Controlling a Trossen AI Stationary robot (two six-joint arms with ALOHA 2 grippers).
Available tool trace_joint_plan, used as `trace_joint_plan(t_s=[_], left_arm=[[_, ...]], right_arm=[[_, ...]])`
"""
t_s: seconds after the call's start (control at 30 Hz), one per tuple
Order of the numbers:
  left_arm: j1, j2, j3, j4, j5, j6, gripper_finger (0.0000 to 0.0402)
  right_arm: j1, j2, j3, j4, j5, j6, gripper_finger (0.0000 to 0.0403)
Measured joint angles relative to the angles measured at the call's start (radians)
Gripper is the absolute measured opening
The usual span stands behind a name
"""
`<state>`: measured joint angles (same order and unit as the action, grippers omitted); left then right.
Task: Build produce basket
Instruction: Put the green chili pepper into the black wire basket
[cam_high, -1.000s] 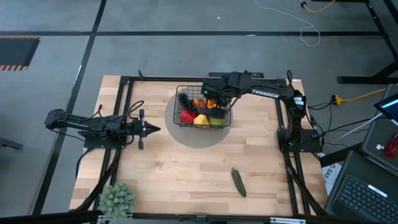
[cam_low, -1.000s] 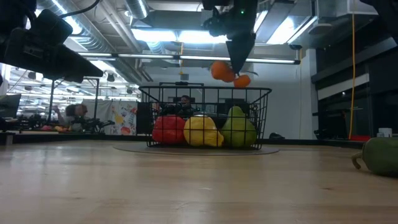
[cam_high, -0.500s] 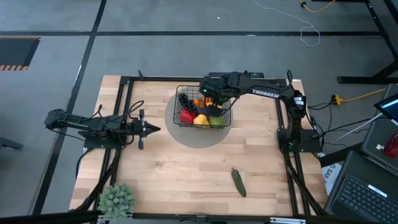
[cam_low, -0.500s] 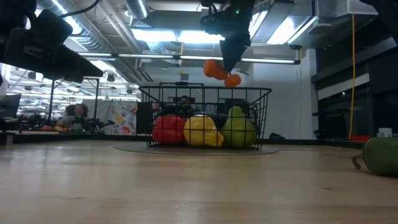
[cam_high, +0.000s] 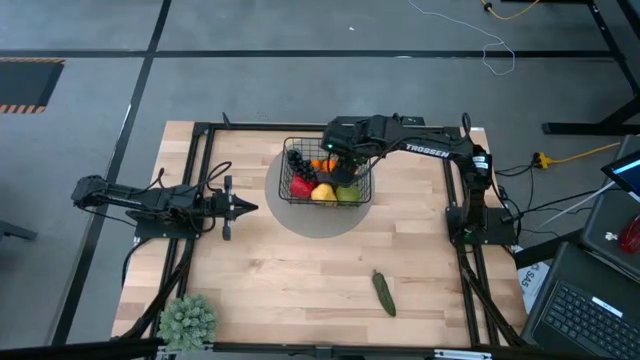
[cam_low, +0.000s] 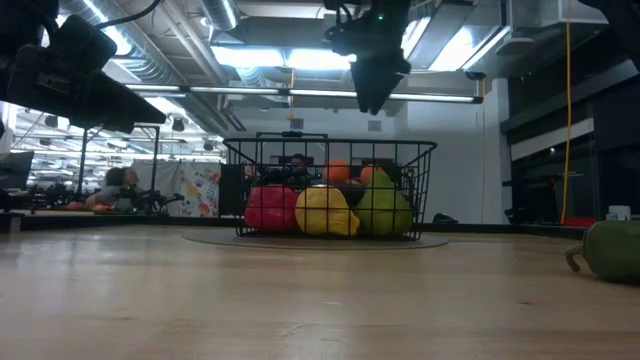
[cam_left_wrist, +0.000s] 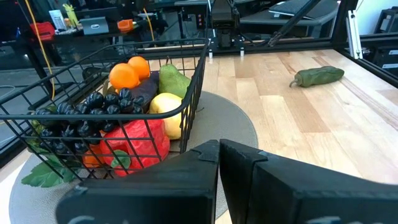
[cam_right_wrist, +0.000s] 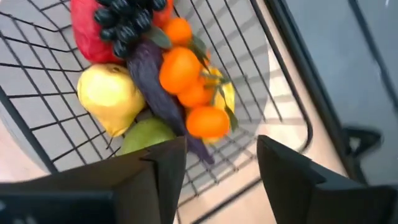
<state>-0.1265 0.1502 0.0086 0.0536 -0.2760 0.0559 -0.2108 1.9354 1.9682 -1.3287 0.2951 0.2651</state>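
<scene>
The black wire basket (cam_high: 290, 150) stands on a round grey mat near the table's far middle. It holds a red pepper (cam_left_wrist: 134, 140), a yellow fruit (cam_left_wrist: 168, 112), a green fruit (cam_left_wrist: 171, 78), dark grapes (cam_left_wrist: 81, 115), a purple eggplant (cam_right_wrist: 155, 93) and a cluster of oranges (cam_right_wrist: 180, 68) lying on top. My right gripper (cam_right_wrist: 217, 165) hangs open and empty above the basket's right half (cam_low: 370, 100). My left gripper (cam_high: 250, 207) is shut and empty, left of the basket. A green chili pepper (cam_high: 384, 293) lies on the table near the front.
A bushy grey-green plant (cam_high: 187, 320) stands at the table's front left corner. The black frame rails (cam_high: 200, 180) run along the table's sides. Bare wood lies between the mat (cam_high: 300, 215) and the green chili pepper.
My right gripper carried the cluster of oranges, hanging below its fingers, a little toward the table's left over the basket and let it go. The oranges have fallen into the basket and now lie on the other produce.
</scene>
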Motion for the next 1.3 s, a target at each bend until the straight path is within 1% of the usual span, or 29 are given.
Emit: trace_joint_plan(t_s=[0.07, 0.17, 0.23, 0.27, 0.4, 0.5, 0.6, 0.87, 1.13, 1.2, 1.3], left_arm=[[0.000, 0.000, 0.000, 0.000, 0.000, 0.000, 0.0004], [0.000, 0.000, 0.000, 0.000, 0.000, 0.000, 0.0004], [0.000, 0.000, 0.000, 0.000, 0.000, 0.001, 0.0004], [0.000, 0.000, 0.000, 0.000, 0.000, 0.001, 0.0004], [0.000, 0.000, 0.000, 0.000, 0.000, 0.001, 0.0004], [0.000, 0.000, 0.000, 0.000, 0.000, 0.000, 0.0004], [0.000, 0.000, 0.000, 0.000, 0.000, 0.001, 0.0004], [0.000, 0.000, 0.000, 0.000, 0.000, 0.006, 0.0004], [0.000, 0.000, 0.000, 0.000, 0.000, 0.005, 0.0004], [0.000, 0.000, 0.000, 0.000, 0.000, 0.005, 0.0004], [0.000, 0.000, 0.000, 0.000, 0.000, 0.005, 0.0004]], right_arm=[[0.000, 0.000, 0.012, -0.052, 0.000, 0.062, 0.0183], [0.007, 0.000, 0.036, -0.174, -0.005, 0.132, 0.0176], [0.019, -0.002, 0.043, -0.246, -0.012, 0.165, 0.0171], [0.026, -0.002, 0.040, -0.252, -0.026, 0.172, 0.0169], [0.063, -0.025, 0.015, -0.245, -0.151, 0.157, 0.0161], [0.101, -0.037, -0.014, -0.246, -0.212, 0.152, 0.0159], [0.150, -0.039, -0.028, -0.240, -0.242, 0.180, 0.0158], [0.292, -0.039, -0.094, -0.242, -0.245, 0.275, 0.0158], [0.453, -0.039, -0.198, -0.235, -0.246, 0.497, 0.0158], [0.487, -0.039, -0.247, -0.185, -0.246, 0.564, 0.0158], [0.536, -0.039, -0.336, -0.063, -0.264, 0.657, 0.0158]])
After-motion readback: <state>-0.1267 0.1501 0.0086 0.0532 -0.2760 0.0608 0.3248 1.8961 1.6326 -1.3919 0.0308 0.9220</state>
